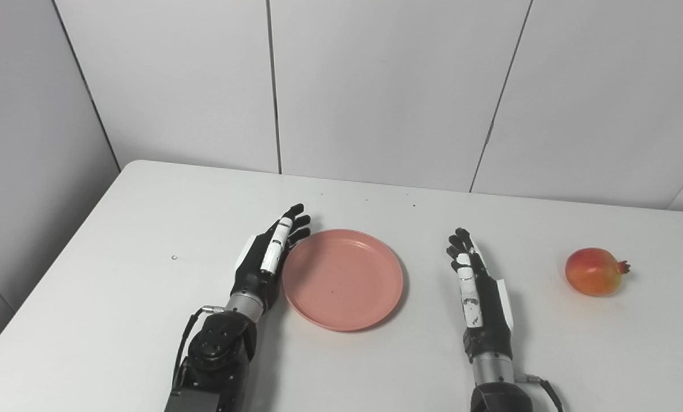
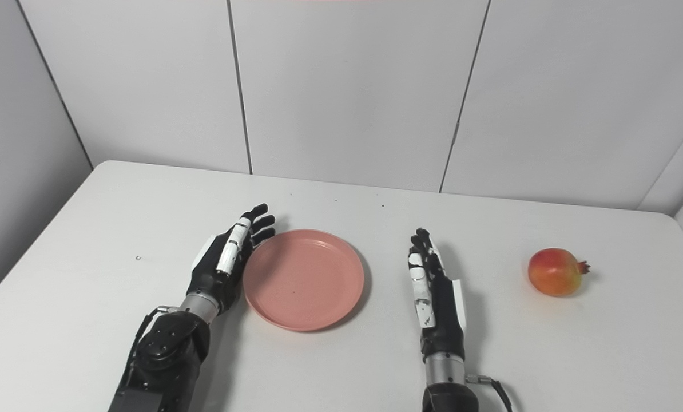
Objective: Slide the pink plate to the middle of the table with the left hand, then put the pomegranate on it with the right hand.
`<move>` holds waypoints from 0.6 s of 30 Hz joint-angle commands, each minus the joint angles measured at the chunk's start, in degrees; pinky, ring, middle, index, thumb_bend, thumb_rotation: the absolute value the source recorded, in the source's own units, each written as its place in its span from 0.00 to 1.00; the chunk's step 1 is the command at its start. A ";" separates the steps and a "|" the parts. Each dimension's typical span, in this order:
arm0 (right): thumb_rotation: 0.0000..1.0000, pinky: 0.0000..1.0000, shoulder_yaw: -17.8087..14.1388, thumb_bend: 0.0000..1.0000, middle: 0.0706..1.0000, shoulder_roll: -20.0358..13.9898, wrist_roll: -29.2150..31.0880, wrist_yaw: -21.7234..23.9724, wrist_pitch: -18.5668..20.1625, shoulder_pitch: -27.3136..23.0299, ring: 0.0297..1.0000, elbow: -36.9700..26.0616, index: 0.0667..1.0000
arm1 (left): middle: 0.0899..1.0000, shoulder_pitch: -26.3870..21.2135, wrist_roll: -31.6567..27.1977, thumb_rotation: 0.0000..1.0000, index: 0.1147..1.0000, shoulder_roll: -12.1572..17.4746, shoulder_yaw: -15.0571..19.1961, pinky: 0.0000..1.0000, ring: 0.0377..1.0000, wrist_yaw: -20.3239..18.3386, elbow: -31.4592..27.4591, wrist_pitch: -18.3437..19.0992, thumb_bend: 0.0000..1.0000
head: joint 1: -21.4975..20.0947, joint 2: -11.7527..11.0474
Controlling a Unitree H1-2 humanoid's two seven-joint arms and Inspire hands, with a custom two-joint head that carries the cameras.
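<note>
In the left eye view we read no writing, brand or label on anything. Taking the pink plate [image 1: 342, 279] as our landmark, it lies flat on the white surface [image 1: 118, 274], roughly midway across it. Our left hand [image 1: 267, 257] stands edge-on against the plate's left rim, touching or just beside it, its fingers [image 1: 294, 220] stretched out straight and close together, holding nothing. Our right hand [image 1: 479, 292] rests to the right of the plate, apart from it, fingers extended and empty. The pomegranate [image 1: 596, 271] sits further right of the plate, beyond the right hand and well apart from both, its crown pointing right, away from the plate, so its long axis runs left to right. Bare surface lies between plate and fruit, and behind the plate up to the far edge.

In the right eye view we see the same layout: the plate keeps a broad margin of bare surface before the near edge, and the pomegranate stays well inside the right edge.
</note>
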 commanded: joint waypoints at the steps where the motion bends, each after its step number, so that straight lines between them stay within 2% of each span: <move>1: 1.00 0.96 0.14 0.58 0.91 0.29 0.28 0.12 0.09 0.53 0.91 -0.31 0.91 | 0.90 -0.88 -0.62 1.00 0.88 -0.91 -0.28 0.88 0.89 -0.15 -2.23 1.08 0.29 | 0.06 -0.05; 8: 1.00 0.95 0.29 0.58 0.91 0.38 -0.12 -0.12 0.03 0.49 0.91 -0.29 0.91 | 0.93 -0.17 -2.05 1.00 0.91 -3.88 0.32 0.93 0.93 0.86 -3.46 3.28 0.31 | -0.41 -0.10; 13: 1.00 0.96 0.21 0.57 0.91 0.48 0.09 -0.13 -0.30 0.64 0.91 -0.25 0.91 | 0.94 0.51 -1.58 1.00 0.91 -5.46 -0.31 0.95 0.94 1.33 -3.54 1.53 0.30 | -0.87 -0.16; 18: 1.00 0.96 0.35 0.58 0.91 0.54 -0.57 -0.50 -0.09 0.88 0.91 -0.48 0.91 | 0.90 1.40 -0.68 1.00 0.86 -6.79 -0.90 0.91 0.92 1.92 -2.16 -2.74 0.29 | -1.58 -0.27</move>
